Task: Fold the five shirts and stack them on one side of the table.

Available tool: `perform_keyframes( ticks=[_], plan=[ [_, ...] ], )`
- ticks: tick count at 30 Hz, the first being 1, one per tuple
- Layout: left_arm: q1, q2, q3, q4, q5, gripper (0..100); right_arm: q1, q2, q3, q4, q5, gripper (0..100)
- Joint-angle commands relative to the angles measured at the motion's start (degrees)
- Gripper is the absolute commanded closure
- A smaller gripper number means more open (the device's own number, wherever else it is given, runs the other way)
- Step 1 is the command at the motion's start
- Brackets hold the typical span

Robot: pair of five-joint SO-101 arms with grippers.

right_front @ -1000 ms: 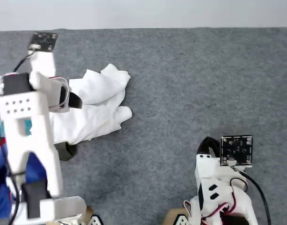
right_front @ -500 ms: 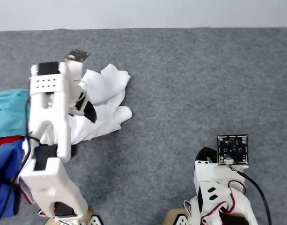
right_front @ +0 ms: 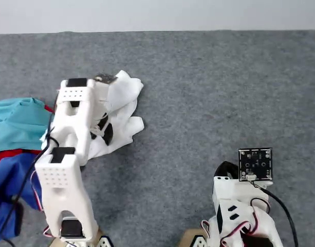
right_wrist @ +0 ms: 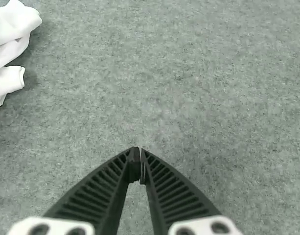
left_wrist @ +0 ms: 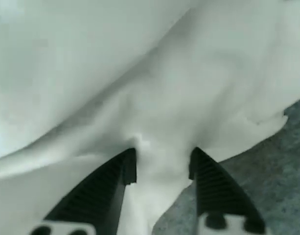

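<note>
Step in hand, by my reading: the start of a grasp on the white shirt [right_front: 124,105], which lay crumpled and unfolded in the upper left of the high view on the grey table covering [right_front: 214,87]. A heap of further shirts sat at the left edge of that view: a teal shirt [right_front: 16,123], a red one [right_front: 16,154] showing as a strip beneath it, and a blue shirt [right_front: 5,195] lowest. No folded stack was to be seen, so the task looked to be near its beginning. Left gripper [left_wrist: 162,164] was down on the white cloth, jaws moderately apart, a raised ridge of fabric standing between the two fingertips [left_wrist: 129,164]; the cloth touched both but I could not call it pinched. In the high view the same gripper [right_front: 103,128] sat over the lower part of the shirt. Next move, as I judge it, calls for closing on that ridge and drawing the shirt out toward the open middle of the table so it can be spread flat before any fold; a thin pinch may slip. Right gripper [right_wrist: 140,157] was at the lower right of the high view [right_front: 226,169], jaws closed tip to tip, holding nothing, hanging over bare covering well apart from the shirt.
</note>
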Motion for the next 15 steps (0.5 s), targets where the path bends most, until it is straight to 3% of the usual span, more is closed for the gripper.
perform_keyframes(
  ticks=[1, 4, 8, 15],
  plan=[
    [1.8, 1.2, -1.7, -0.6, -0.3, 89, 0.3, 1.1, -2.4, 0.4, 0.4, 99.1],
    [3.6, 1.8, -1.7, -0.4, -0.4, 99, 0.3, 1.1, -2.4, 0.4, 0.4, 99.1],
    [6.6, -0.3, -4.4, 4.1, -0.4, 100, 0.3, 1.1, -2.4, 0.4, 0.4, 99.1],
    [12.8, -8.8, -19.8, 10.5, 2.6, 100, 0.3, 0.6, -2.4, -0.2, 0.3, 99.1]
  ],
)
